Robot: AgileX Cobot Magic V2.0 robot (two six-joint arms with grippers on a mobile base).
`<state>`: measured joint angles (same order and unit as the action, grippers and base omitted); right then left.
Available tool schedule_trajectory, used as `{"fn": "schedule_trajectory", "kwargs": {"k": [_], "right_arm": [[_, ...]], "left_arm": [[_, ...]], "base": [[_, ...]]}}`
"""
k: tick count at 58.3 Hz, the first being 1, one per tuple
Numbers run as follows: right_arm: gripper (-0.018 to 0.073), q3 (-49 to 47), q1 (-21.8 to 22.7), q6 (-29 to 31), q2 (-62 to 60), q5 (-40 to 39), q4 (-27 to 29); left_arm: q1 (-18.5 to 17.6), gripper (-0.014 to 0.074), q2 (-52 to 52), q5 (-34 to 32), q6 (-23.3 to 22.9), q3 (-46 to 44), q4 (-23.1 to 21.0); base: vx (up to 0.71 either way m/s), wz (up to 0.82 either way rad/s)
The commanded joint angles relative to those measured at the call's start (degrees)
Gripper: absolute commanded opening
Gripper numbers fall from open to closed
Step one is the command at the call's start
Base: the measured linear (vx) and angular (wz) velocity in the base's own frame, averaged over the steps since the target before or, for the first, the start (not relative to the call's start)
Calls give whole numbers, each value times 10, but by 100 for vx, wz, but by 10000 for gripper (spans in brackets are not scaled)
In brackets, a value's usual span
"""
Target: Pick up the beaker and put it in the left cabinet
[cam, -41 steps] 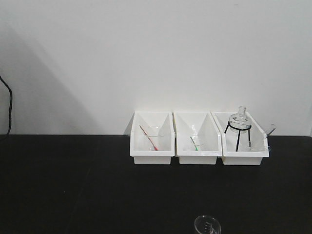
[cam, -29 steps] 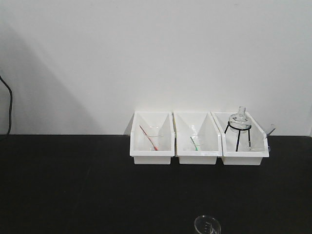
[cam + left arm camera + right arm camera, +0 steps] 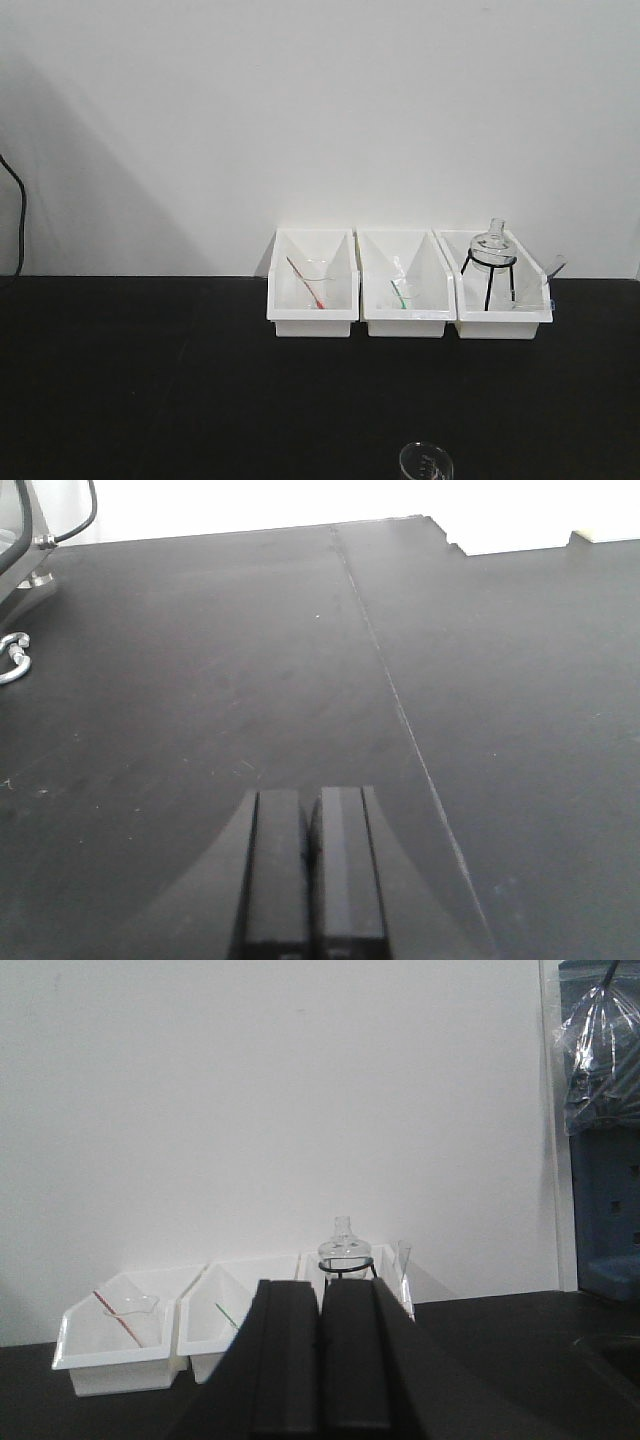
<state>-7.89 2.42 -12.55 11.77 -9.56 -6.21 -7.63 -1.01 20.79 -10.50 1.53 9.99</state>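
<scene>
The beaker (image 3: 426,463), small and clear with faint white marks, stands on the black bench at the bottom edge of the front view, only its upper part showing. Neither gripper appears in that view. In the left wrist view my left gripper (image 3: 311,796) is shut with nothing in it, over bare black benchtop (image 3: 200,680). My right gripper (image 3: 320,1286) is also shut and empty, pointing at the white bins by the wall. The beaker is in neither wrist view. The left cabinet is out of view.
Three white bins (image 3: 408,325) line the back wall: one holds a beaker with a red rod (image 3: 305,282), one a green rod (image 3: 400,294), one a round flask on a black tripod (image 3: 490,250). A silver hook (image 3: 12,658) and cable (image 3: 75,525) lie far left.
</scene>
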Motion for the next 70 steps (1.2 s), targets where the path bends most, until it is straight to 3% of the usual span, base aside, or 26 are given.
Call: {"fn": "schedule_trajectory", "kwargs": {"k": [1, 14, 28, 34, 41, 55, 65, 70], "right_arm": [[-4, -83, 4, 21, 105, -54, -25], [-1, -178, 4, 16, 303, -57, -32], [61, -189, 4, 16, 392, -110, -32], [151, -189, 4, 16, 405, -123, -35], [321, -189, 4, 15, 406, -124, -35], [731, -189, 4, 15, 406, -159, -35], [723, -189, 4, -19, 406, -182, -35], [708, -189, 4, -15, 423, -227, -74]], "left_arm": [[1, 4, -6, -43, -2, -7, 0], [1, 4, -6, -43, -2, -7, 0], [1, 4, -6, -43, -2, -7, 0], [1, 4, -6, -43, -2, -7, 0], [1, 4, -6, -43, -2, -7, 0], [1, 4, -6, -43, -2, -7, 0], [1, 4, -6, -43, -2, -7, 0], [1, 4, -6, -43, -2, -7, 0]], "base": [[0, 0], [0, 0], [0, 0], [0, 0], [0, 0], [0, 0], [0, 0], [0, 0]]}}
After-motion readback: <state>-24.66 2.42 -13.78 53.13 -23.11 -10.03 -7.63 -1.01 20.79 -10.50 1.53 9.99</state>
